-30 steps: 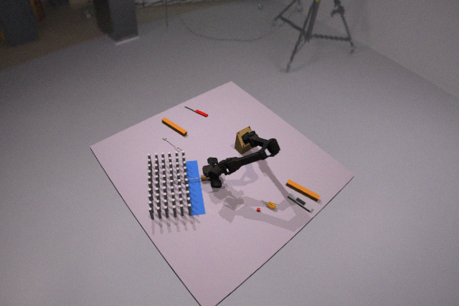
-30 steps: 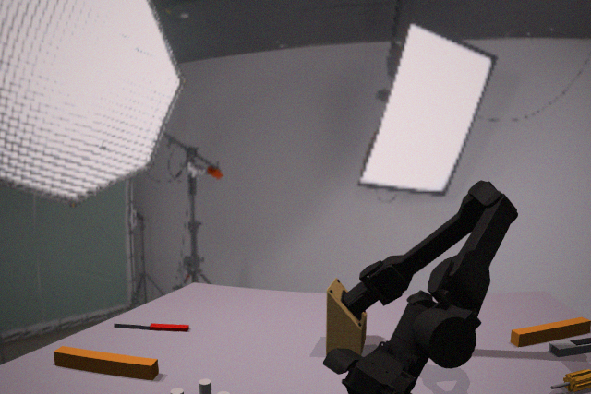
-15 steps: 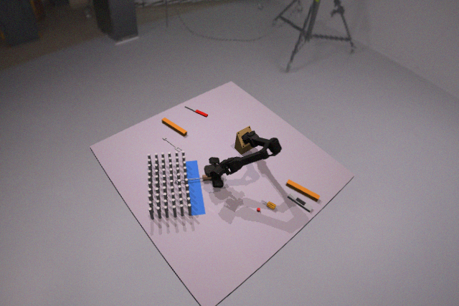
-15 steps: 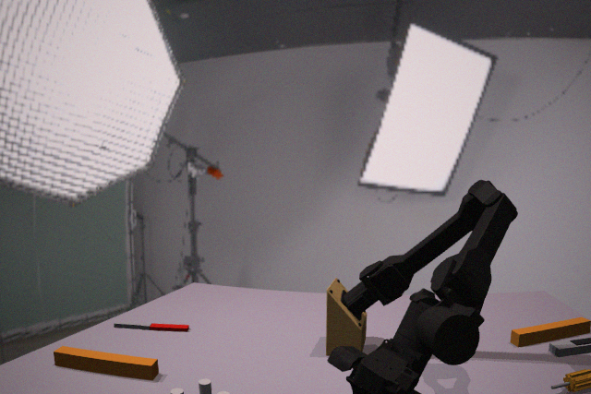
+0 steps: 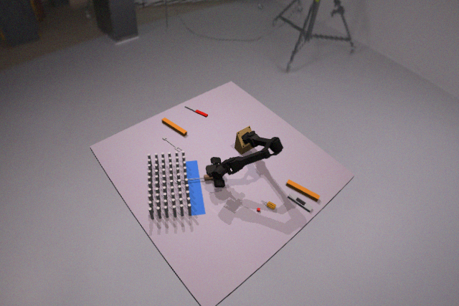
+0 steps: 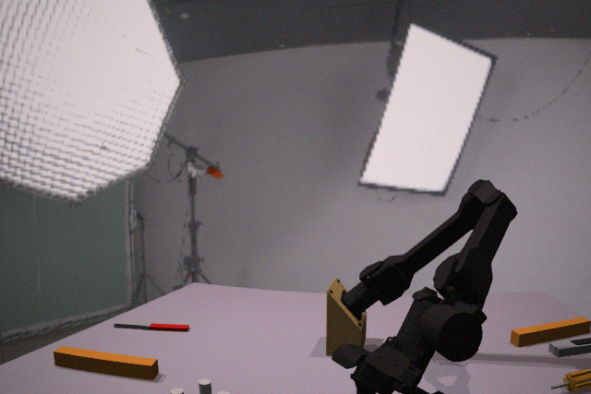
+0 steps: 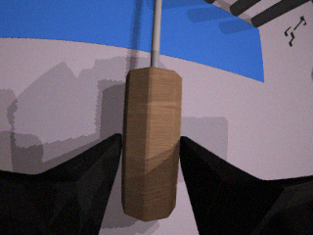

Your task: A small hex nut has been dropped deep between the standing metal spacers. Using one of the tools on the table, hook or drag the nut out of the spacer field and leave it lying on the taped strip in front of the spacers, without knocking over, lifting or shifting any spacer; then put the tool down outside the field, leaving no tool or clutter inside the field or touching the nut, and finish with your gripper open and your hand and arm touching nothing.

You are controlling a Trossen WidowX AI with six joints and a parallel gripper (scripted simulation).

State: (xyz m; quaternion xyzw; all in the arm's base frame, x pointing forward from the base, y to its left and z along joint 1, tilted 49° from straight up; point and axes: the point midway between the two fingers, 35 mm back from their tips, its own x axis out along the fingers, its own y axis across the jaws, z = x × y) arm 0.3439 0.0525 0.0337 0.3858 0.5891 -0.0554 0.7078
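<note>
My gripper [image 7: 151, 141] is shut on the wooden handle of a tool [image 7: 153, 108] [image 5: 208, 177]. The tool's thin metal shaft [image 7: 156, 34] [image 5: 196, 179] runs over the blue taped strip [image 5: 198, 198] [image 7: 73, 20], and its far end reaches in among the standing spacers. The spacers [image 5: 189, 209] stand upright in several rows, dark with pale tops, left of the strip in the top view. The tips of three of them [image 6: 204, 386] show at the bottom of the exterior view. The hex nut cannot be made out in any view. The tool's tip is too small to tell its shape.
Orange bars [image 5: 173, 126] [image 5: 303, 190] lie at two sides. A red-handled tool [image 5: 201, 112] [image 6: 169, 327] lies at the back, a thin metal tool [image 5: 171, 143] beside the field. A yellow-handled screwdriver [image 5: 271, 205], a small red block [image 5: 258, 209] and a grey tool [image 5: 300, 201] lie right.
</note>
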